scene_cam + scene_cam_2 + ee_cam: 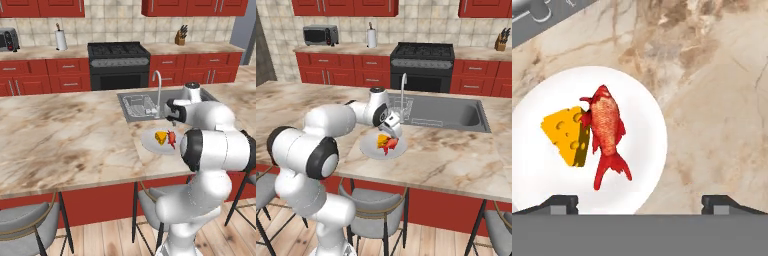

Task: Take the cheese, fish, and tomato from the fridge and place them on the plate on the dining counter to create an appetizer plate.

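Observation:
On the dining counter [75,135] lies the pale round plate [639,145] [149,141] [368,147]. A yellow cheese wedge [564,135] [160,137] [382,140] rests on it, and the red fish [606,132] [171,139] [391,145] lies against the cheese's side. My gripper [640,202] [395,131] hovers just above the plate with its jaws wide open and nothing between them; both dark fingertips [562,202] show at the bottom of the hand view. The tomato and the fridge are out of view.
A steel sink [139,105] [446,114] with a curved faucet [159,92] is set into the counter just beyond the plate. Grey stools [25,227] [373,210] stand along the near edge. A black stove [119,64] sits at the back wall.

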You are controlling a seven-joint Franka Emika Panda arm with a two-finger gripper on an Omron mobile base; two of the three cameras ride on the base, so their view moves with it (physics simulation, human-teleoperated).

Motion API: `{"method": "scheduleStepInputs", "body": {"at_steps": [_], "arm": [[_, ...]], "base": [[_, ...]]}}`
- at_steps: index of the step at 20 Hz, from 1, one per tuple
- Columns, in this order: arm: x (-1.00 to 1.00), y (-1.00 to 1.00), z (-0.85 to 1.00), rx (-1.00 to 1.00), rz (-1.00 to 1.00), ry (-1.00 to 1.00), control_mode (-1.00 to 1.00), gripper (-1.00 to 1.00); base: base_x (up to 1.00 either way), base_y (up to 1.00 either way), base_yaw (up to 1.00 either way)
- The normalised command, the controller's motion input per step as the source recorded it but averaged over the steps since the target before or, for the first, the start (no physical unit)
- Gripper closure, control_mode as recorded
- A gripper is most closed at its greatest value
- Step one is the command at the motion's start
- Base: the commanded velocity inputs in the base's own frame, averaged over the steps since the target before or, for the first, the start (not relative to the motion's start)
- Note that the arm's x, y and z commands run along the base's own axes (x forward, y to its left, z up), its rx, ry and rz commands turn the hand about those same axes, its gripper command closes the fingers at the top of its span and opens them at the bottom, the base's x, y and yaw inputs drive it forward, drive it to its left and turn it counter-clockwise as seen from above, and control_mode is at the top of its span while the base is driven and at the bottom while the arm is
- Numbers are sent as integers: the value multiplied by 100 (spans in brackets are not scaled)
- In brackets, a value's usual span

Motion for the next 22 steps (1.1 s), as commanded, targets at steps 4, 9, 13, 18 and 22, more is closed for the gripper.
{"method": "scheduleStepInputs", "body": {"at_steps": [4,9,13,18,22], "arm": [[-100,7,49,-6,7,-24,-100,-100],[-91,21,66,-10,12,-20,-100,-100],[-83,16,79,-14,16,-17,-100,-100],[-79,21,80,-17,22,-21,-100,-100],[-85,36,64,-20,18,-21,-100,-100]], "base": [[0,0,0],[0,0,0],[0,0,0],[0,0,0],[0,0,0]]}}
